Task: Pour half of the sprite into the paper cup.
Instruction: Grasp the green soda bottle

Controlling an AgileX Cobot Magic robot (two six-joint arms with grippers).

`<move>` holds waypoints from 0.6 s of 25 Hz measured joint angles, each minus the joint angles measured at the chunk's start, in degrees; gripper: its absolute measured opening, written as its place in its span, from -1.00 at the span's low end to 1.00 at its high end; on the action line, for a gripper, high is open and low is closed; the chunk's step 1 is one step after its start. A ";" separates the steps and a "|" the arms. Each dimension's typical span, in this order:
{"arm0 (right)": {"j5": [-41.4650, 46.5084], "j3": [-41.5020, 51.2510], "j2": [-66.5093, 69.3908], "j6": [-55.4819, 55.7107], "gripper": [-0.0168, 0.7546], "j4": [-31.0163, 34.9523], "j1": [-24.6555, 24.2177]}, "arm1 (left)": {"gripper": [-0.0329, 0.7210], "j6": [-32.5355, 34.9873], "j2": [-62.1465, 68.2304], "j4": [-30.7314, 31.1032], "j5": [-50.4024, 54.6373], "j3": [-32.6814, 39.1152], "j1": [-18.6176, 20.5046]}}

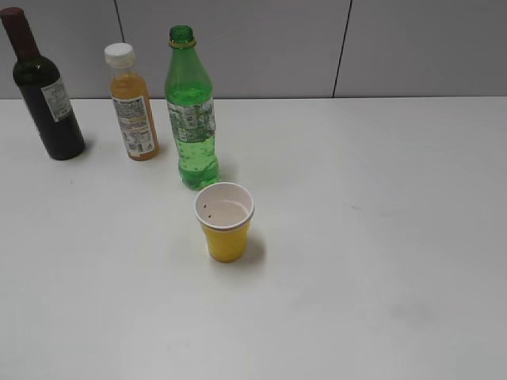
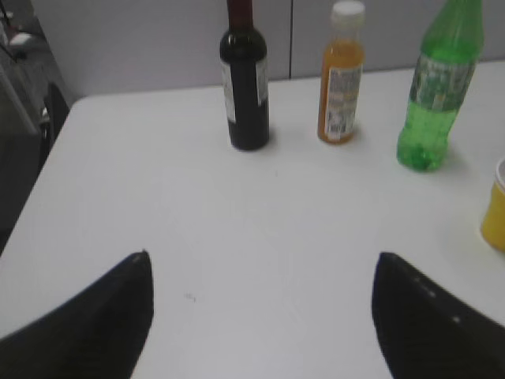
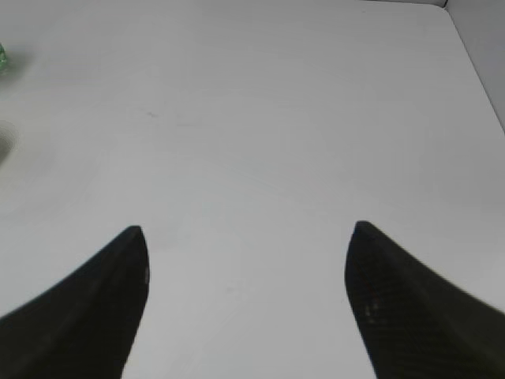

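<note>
The sprite (image 1: 191, 111), a tall green bottle with a green cap, stands upright on the white table; it also shows in the left wrist view (image 2: 438, 87). The paper cup (image 1: 225, 222), yellow outside and white inside, stands just in front of it, and its edge shows in the left wrist view (image 2: 495, 213). My left gripper (image 2: 260, 264) is open and empty over bare table, well short of the bottles. My right gripper (image 3: 248, 233) is open and empty over bare table; a green sliver of the sprite (image 3: 2, 57) sits at its far left. Neither gripper shows in the exterior view.
An orange juice bottle (image 1: 131, 103) with a white cap and a dark wine bottle (image 1: 43, 91) stand left of the sprite near the back wall. The table's left edge (image 2: 47, 166) shows in the left wrist view, its right edge (image 3: 473, 63) in the right wrist view.
</note>
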 joint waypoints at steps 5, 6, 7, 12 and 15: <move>0.00 0.00 0.00 0.00 0.56 0.00 0.00 | 0.89 0.11 6.60 -0.05 -11.01 0.00 0.00; 0.00 0.00 0.00 0.00 0.56 0.00 0.00 | 0.89 0.11 8.48 -0.12 -13.39 0.00 0.00; 0.00 0.00 0.00 0.00 0.56 0.00 0.00 | 0.88 0.18 10.73 -0.29 -16.33 0.05 0.00; 0.00 0.00 0.00 0.00 0.55 0.00 0.00 | 0.86 0.23 21.23 -2.42 -26.96 0.05 0.00; 0.00 0.00 0.00 0.00 0.55 0.00 0.00 | 0.84 0.23 28.31 -3.01 -33.93 0.05 0.00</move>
